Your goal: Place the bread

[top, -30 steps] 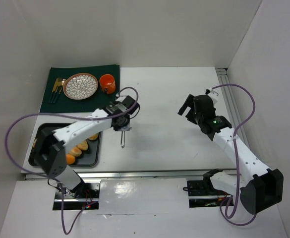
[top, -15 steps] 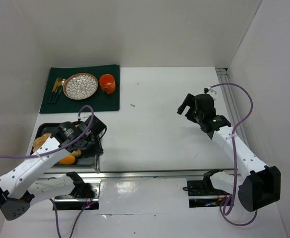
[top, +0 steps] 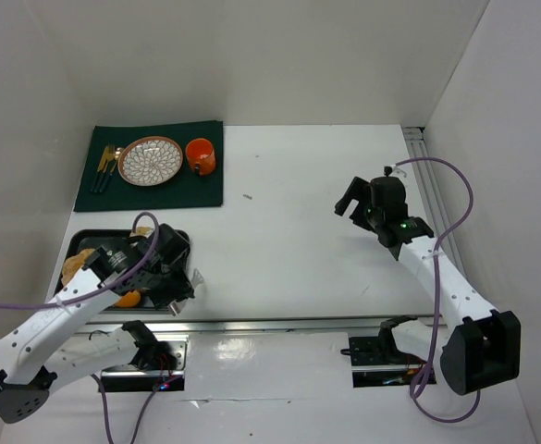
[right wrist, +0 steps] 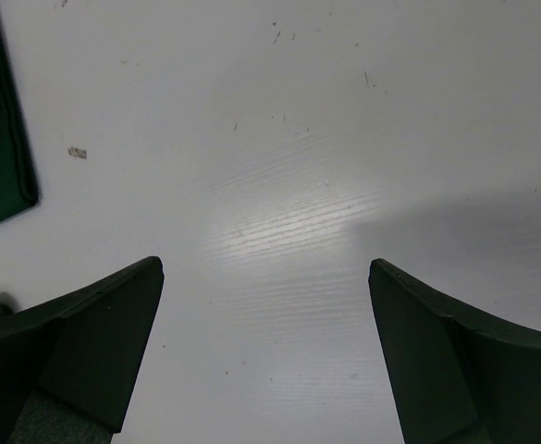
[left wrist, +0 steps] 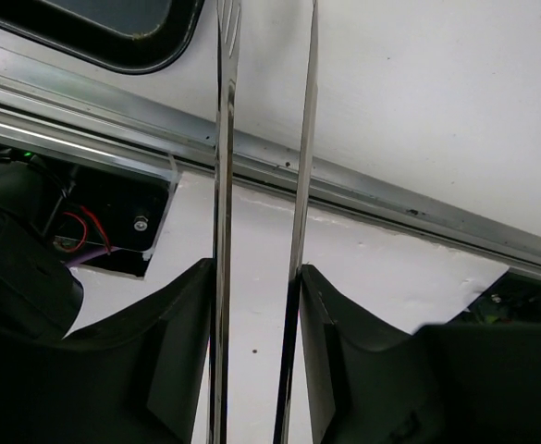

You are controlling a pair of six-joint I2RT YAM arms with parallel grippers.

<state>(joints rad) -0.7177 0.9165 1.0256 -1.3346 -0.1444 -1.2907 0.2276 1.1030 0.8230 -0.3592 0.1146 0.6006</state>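
Observation:
Several golden-tan bread rolls (top: 76,263) lie in a black tray (top: 179,238) at the near left, partly hidden under my left arm. My left gripper (top: 187,282) is at the tray's near right corner, by the table's front edge. It is shut on a pair of metal tongs (left wrist: 222,185); both tong arms run up between its fingers (left wrist: 256,268), with a narrow gap and nothing between them. My right gripper (top: 351,202) hangs open and empty over bare white table at the right; in its wrist view (right wrist: 265,268) the jaws stand wide apart.
A green mat (top: 205,190) at the back left carries a patterned plate (top: 150,160), an orange mug (top: 201,155) and cutlery (top: 106,165). An aluminium rail (top: 279,324) runs along the front edge. The tray's corner (left wrist: 113,37) shows in the left wrist view.
My left arm swung from the middle of the table back to the near left, over the tray, then to its near right corner, tongs still held. The right arm barely moved.

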